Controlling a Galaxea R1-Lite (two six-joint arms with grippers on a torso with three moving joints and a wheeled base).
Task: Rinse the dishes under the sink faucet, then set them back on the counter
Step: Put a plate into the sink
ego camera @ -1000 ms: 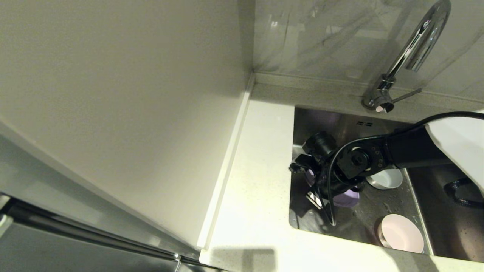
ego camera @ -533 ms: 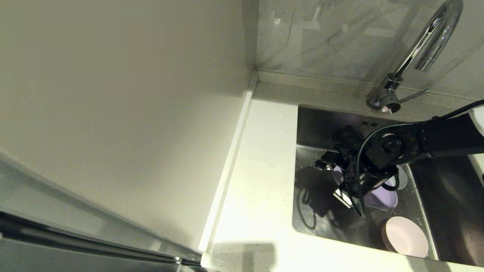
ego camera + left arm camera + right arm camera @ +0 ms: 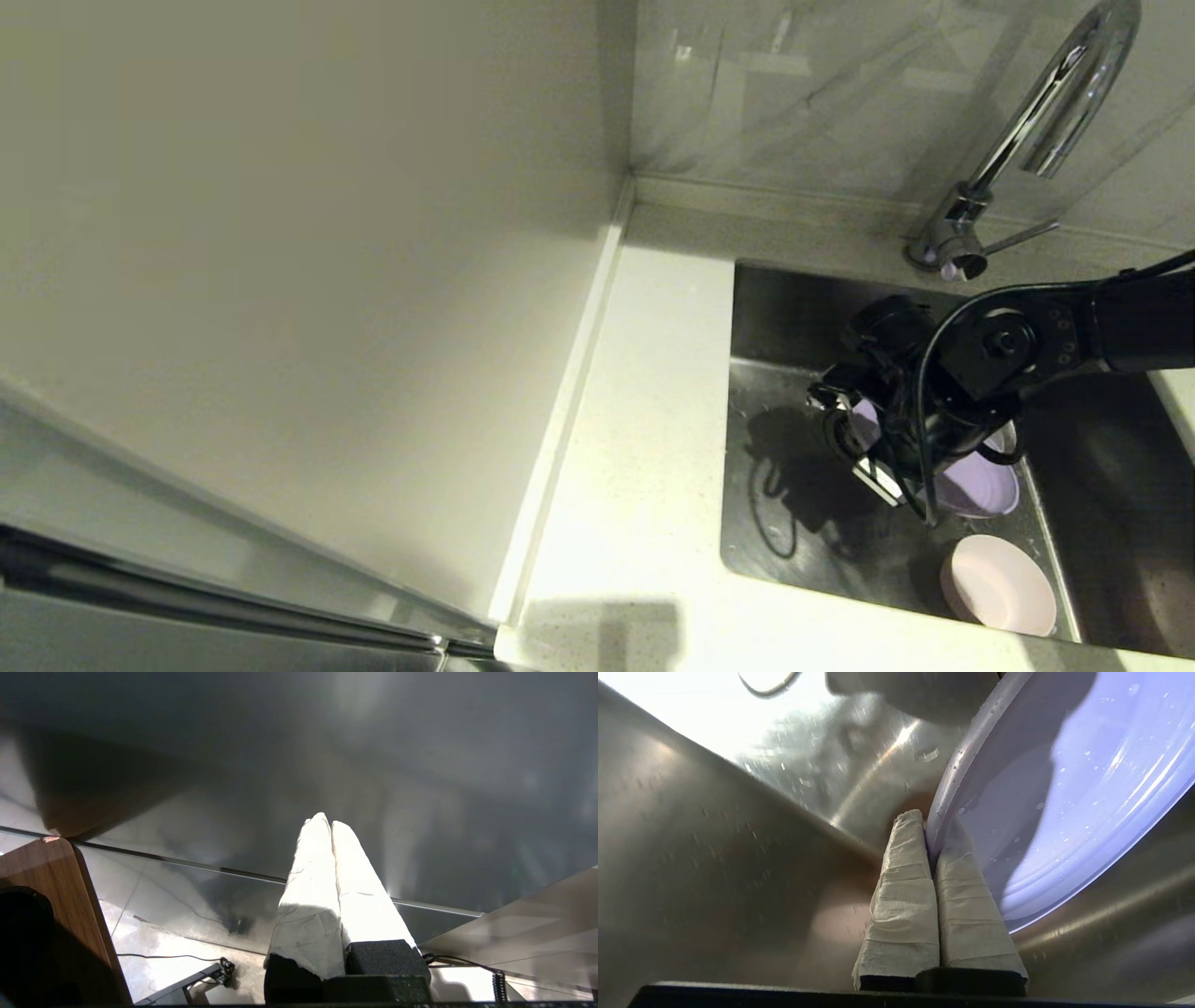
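Observation:
My right gripper (image 3: 931, 826) is shut on the rim of the lavender plate (image 3: 1064, 788), which is wet with droplets and held tilted inside the steel sink (image 3: 794, 523). From the head view my black right arm (image 3: 999, 350) covers most of the plate (image 3: 980, 485). The pale pink bowl (image 3: 999, 585) sits on the sink floor near the front. A white sliver of another bowl (image 3: 1006, 436) shows behind the arm. The chrome faucet (image 3: 1046, 103) arches over the back edge. My left gripper (image 3: 331, 822) is shut on nothing, parked away from the sink.
White counter (image 3: 644, 420) runs along the sink's left side and front, bounded by a raised edge strip (image 3: 569, 411) and a tall pale wall. The faucet's lever (image 3: 1022, 235) sticks out at its base. Beyond the left gripper I see a cabinet front and floor.
My right arm has carried the plate to the right within the sink, away from the counter side and toward the area below the faucet. The pink bowl has stayed put.

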